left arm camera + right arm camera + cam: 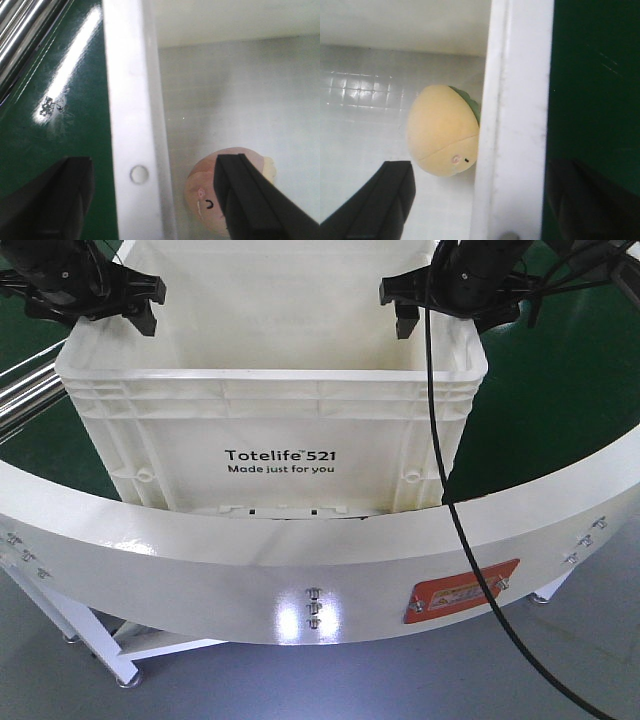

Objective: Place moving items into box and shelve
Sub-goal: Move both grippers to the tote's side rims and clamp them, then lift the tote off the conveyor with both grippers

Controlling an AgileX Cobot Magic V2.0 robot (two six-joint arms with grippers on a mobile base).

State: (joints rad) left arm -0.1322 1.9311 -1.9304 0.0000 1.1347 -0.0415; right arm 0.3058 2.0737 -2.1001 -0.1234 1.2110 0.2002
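Your left gripper point(95, 308) is wide open and holds nothing. The side wall of the box point(280, 420) stands between its two fingers, one outside over the green surface point(30, 165) and one inside. Your right gripper point(452, 308) is also wide and empty, and it sits across the opposite wall in the same way.

If you close and lift with the two sides not level, I think one grip can slip and the box can tip, so the toys roll. A plush toy point(202, 192) lies on the box floor under the inner finger of the left gripper, and a low finger may press on it. A second plush toy point(442, 132) rests against the wall, just beside the right gripper's inner finger. The black cable point(440, 440) hangs in front of the box and could catch.

The left toy is half covered and blurred. You cannot tell how deep the fingers reach.
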